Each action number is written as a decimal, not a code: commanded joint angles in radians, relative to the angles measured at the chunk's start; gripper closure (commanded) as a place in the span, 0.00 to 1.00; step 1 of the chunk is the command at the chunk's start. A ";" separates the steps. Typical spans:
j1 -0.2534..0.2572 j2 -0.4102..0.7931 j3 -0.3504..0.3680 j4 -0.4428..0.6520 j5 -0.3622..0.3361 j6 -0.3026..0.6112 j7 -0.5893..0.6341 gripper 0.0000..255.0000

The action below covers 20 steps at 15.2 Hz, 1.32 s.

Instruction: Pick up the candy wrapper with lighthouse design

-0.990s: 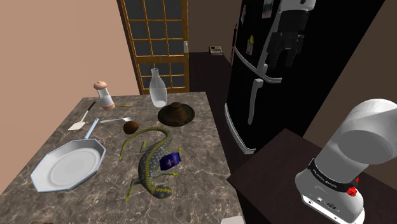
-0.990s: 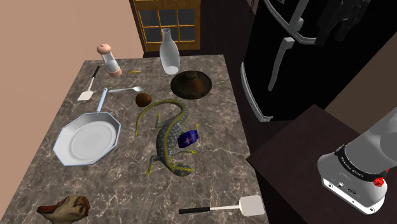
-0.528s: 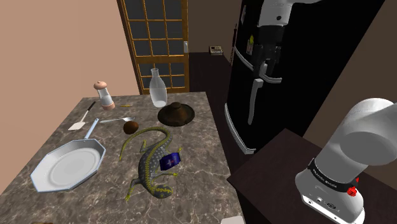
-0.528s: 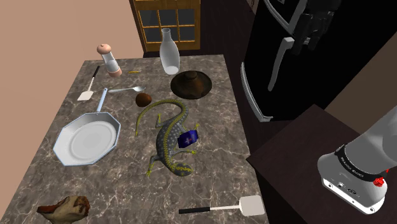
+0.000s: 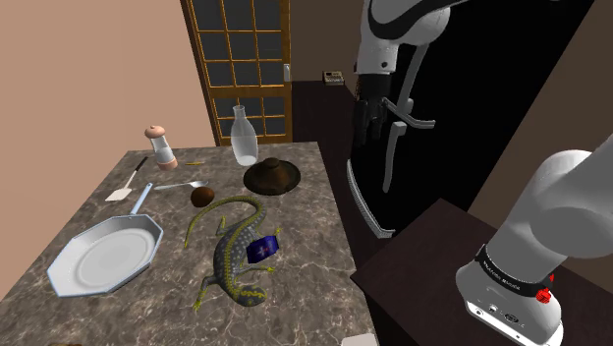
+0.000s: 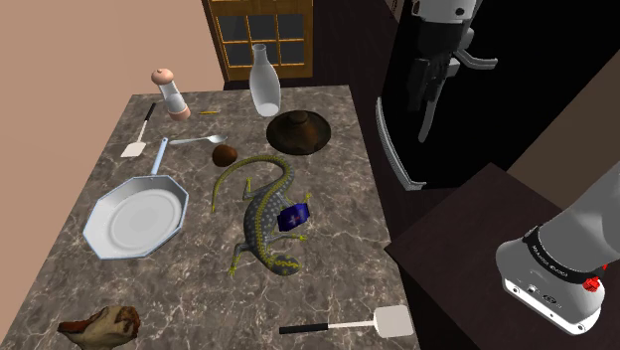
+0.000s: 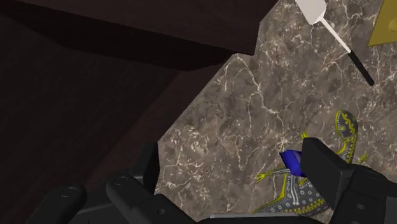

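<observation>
We see the gripper (image 5: 371, 116) hanging high before the black refrigerator (image 5: 462, 108), fingers spread apart and holding nothing. The blue candy wrapper (image 5: 262, 248) lies on the marble countertop (image 5: 305, 295), nearer its refrigerator-side edge, touching the toy lizard (image 5: 228, 263).

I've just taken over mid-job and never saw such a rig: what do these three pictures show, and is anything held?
This is one white robot arm with a black two-finger gripper. Two pictures look down on the stone table from cameras standing nearby; the third comes from a camera on the hand. On the table are a toy lizard, a pan, a bottle, a brown hat and the small blue candy wrapper, right beside the lizard. The gripper is open, high up off the table's edge, holding nothing.
</observation>
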 commanded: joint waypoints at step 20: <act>0.169 0.729 0.154 0.427 0.120 0.175 -0.382 0.00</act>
